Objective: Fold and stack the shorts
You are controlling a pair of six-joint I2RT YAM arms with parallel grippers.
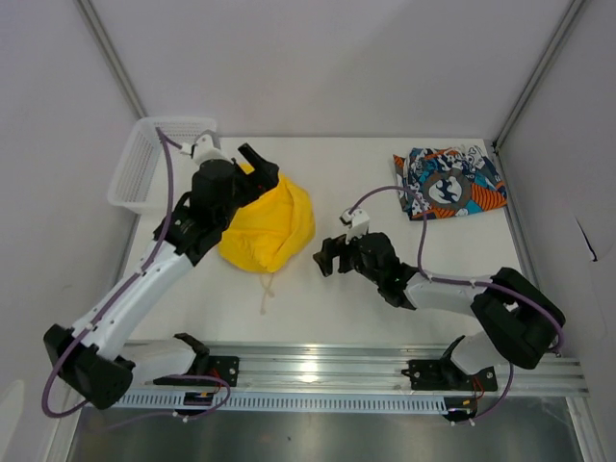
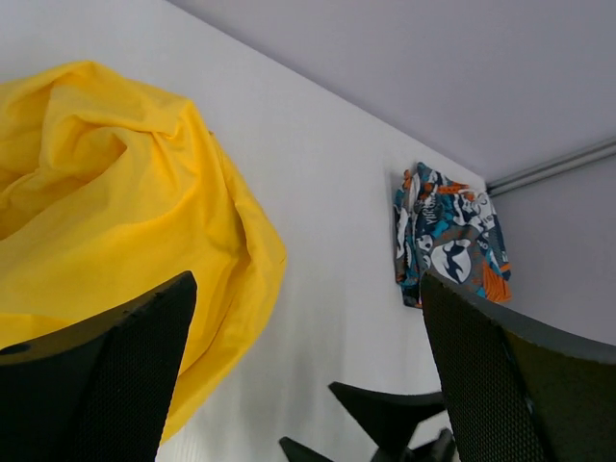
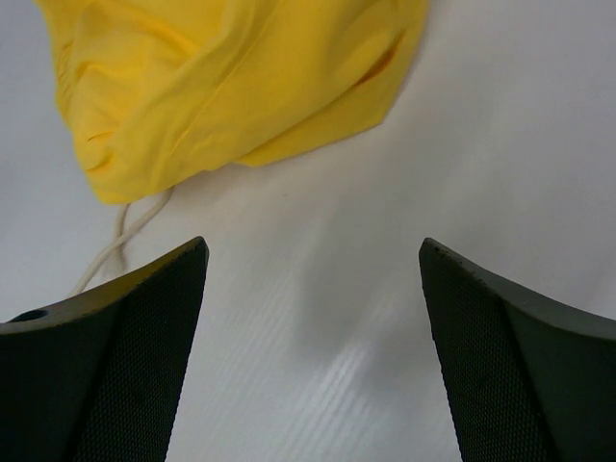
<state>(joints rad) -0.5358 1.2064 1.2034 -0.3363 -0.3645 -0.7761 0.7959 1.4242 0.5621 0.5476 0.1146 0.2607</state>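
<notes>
The yellow shorts [image 1: 274, 226] lie bunched in a heap left of the table's middle, their white drawstring [image 1: 268, 289] trailing toward the near edge. My left gripper [image 1: 260, 167] hovers at the heap's far left edge, open and holding nothing. In the left wrist view the yellow shorts [image 2: 106, 192] fill the left side, beyond the open left gripper [image 2: 308, 289]. The printed shorts [image 1: 449, 183] lie folded at the far right corner, and the left wrist view shows these printed shorts [image 2: 448, 241] too. My right gripper [image 1: 327, 256] stands open just right of the heap. The right wrist view has the yellow shorts [image 3: 231, 77] and drawstring [image 3: 120, 236] ahead of the right gripper [image 3: 313, 245].
A white mesh basket [image 1: 144, 164] stands at the far left edge, behind the left arm. Grey walls close in the table on the far side and both flanks. A metal rail [image 1: 318, 371] runs along the near edge.
</notes>
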